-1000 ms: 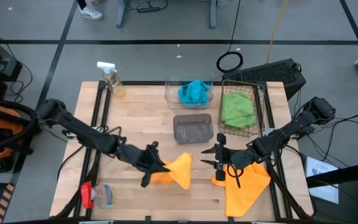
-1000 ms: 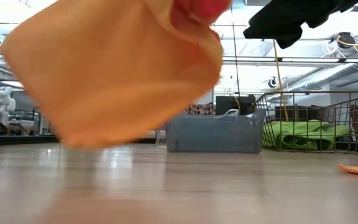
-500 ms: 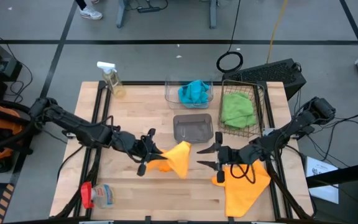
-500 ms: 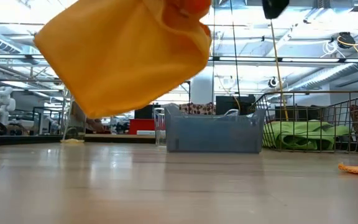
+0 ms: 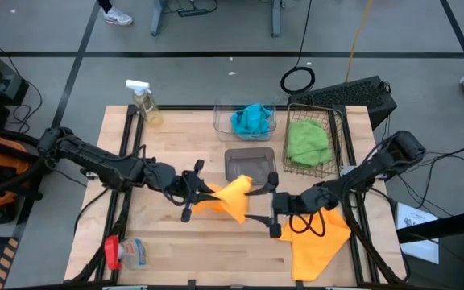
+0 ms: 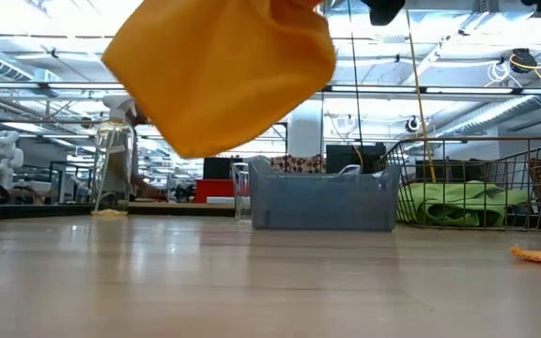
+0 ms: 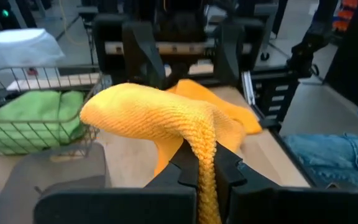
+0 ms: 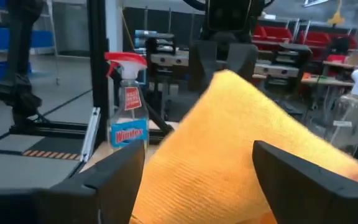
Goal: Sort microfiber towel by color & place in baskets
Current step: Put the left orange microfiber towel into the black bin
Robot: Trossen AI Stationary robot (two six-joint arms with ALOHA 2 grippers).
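The left end effector is clenched on an orange-yellow microfiber towel, holding it above the wooden table just in front of the smoky grey plastic tub. In the left wrist view the cloth drapes over the pinched fingers. The right end effector faces it from the other side with its jaws spread wide, the hanging cloth between them but not gripped; in the right wrist view both fingers flank the towel.

A second orange-yellow towel lies flat near the table's front right corner, under the right arm. The clear plastic tub holds a turquoise blue cloth, and the dark wire-mesh basket holds a lime green cloth. A clear spray bottle with a white trigger stands at the back left, and a red-capped cleaner bottle stands at the front left.

Compared with a second ago, the held towel has travelled toward the grey tub and risen, and the right end effector has moved in to meet it while opening wider.
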